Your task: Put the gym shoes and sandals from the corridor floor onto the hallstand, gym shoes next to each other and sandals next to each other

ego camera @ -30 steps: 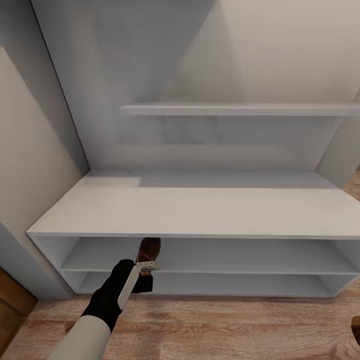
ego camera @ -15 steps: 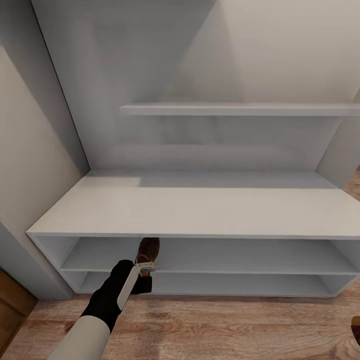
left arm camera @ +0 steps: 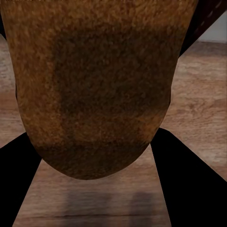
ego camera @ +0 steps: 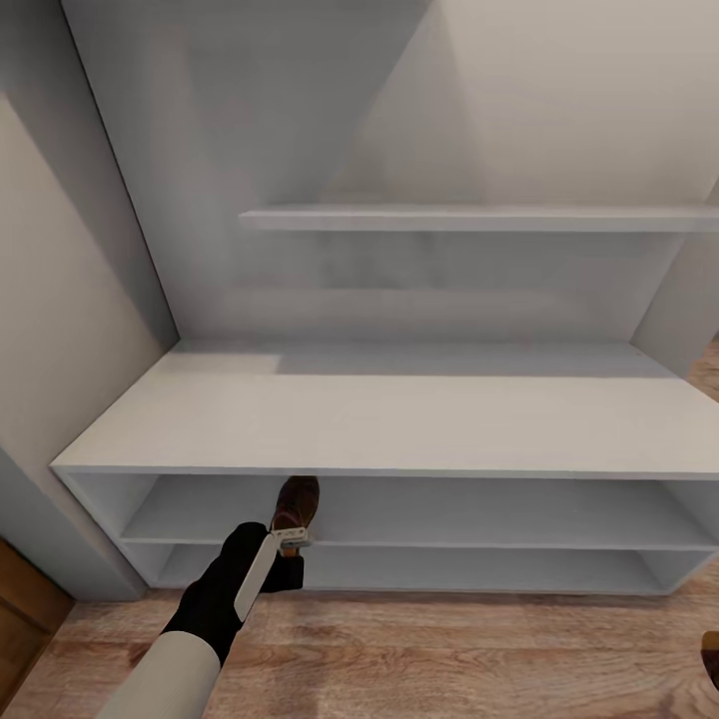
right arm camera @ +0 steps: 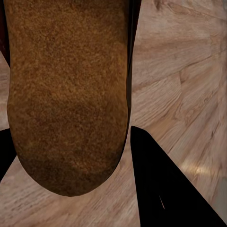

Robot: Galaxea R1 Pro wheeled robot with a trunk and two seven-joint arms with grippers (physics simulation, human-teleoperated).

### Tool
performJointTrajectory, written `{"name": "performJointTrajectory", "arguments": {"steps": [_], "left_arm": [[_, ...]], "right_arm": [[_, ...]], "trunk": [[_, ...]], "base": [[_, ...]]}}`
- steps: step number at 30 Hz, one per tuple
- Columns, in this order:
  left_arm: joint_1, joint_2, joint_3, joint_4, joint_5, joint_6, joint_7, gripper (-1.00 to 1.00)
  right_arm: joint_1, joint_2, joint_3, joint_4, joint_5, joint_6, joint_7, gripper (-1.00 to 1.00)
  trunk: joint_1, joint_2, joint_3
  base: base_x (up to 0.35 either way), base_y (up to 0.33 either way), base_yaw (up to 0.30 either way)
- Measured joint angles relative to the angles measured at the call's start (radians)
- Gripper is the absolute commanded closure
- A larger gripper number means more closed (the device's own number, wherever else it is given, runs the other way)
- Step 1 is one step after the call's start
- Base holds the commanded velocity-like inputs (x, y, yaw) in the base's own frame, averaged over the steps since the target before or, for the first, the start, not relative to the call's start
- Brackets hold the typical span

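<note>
At the far left of the head view a pale wall (ego camera: 60, 330) runs down to a strip of wooden door or panel (ego camera: 25, 619) in the near corner. Just right of it stands the shoe rack (ego camera: 399, 419), a wide white unit whose flat bench top is bare, with two open shelf levels under it and a higher wall shelf (ego camera: 479, 218) fixed above on the back wall. The left arm (ego camera: 200, 619) reaches in from the near left edge, white forearm and black wrist, and its left claw (ego camera: 291, 539) is clenched on a brown sandal (ego camera: 297, 502). That sandal is at the front edge of the rack's upper open shelf, left of its middle, its toe pointing in under the bench top; whether it rests on the shelf I cannot tell. In the left wrist view the tan footbed of this sandal (left arm camera: 99, 90) sits between the two black fingers (left arm camera: 189, 189), with wood planks behind. The wood-plank floor (ego camera: 479, 649) spreads across the near part of the scene. At the near right edge a small piece of the second sandal (ego camera: 711, 654) pokes into sight. The right wrist view shows its footbed (right arm camera: 66, 94) close up beside a black finger (right arm camera: 161, 189), over the floor, so the right claw is grasping that second sandal.
</note>
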Motion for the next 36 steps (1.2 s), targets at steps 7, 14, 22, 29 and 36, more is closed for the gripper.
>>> {"name": "performJointTrajectory", "arguments": {"steps": [7, 14, 22, 29, 36], "left_arm": [[0.000, 0.000, 0.000, 0.000, 0.000, 0.000, 0.000, 1.00], [0.000, 0.000, 0.000, 0.000, 0.000, 0.000, 0.000, 1.00], [0.000, 0.000, 0.000, 0.000, 0.000, 0.000, 0.000, 1.00], [0.000, 0.000, 0.000, 0.000, 0.000, 0.000, 0.000, 1.00], [0.000, 0.000, 0.001, 0.002, 0.000, 0.000, 0.000, 1.00]], "right_arm": [[0.000, 0.000, 0.000, 0.000, 0.000, 0.000, 0.000, 1.00], [0.000, 0.000, 0.000, 0.000, 0.000, 0.000, 0.000, 1.00], [0.000, 0.000, 0.000, 0.000, 0.001, 0.000, 0.000, 1.00], [0.000, 0.000, 0.000, 0.000, 0.001, 0.000, 0.000, 1.00], [0.000, 0.000, 0.000, 0.000, 0.001, 0.000, 0.000, 1.00]], "trunk": [[0.000, 0.000, 0.000], [0.000, 0.000, 0.000], [0.000, 0.000, 0.000], [0.000, 0.000, 0.000], [0.000, 0.000, 0.000]], "base": [[0.032, 0.000, 0.000], [0.137, 0.000, 0.000], [0.047, 0.000, 0.000], [0.006, 0.000, 0.000], [0.001, 0.000, 0.000]]}}
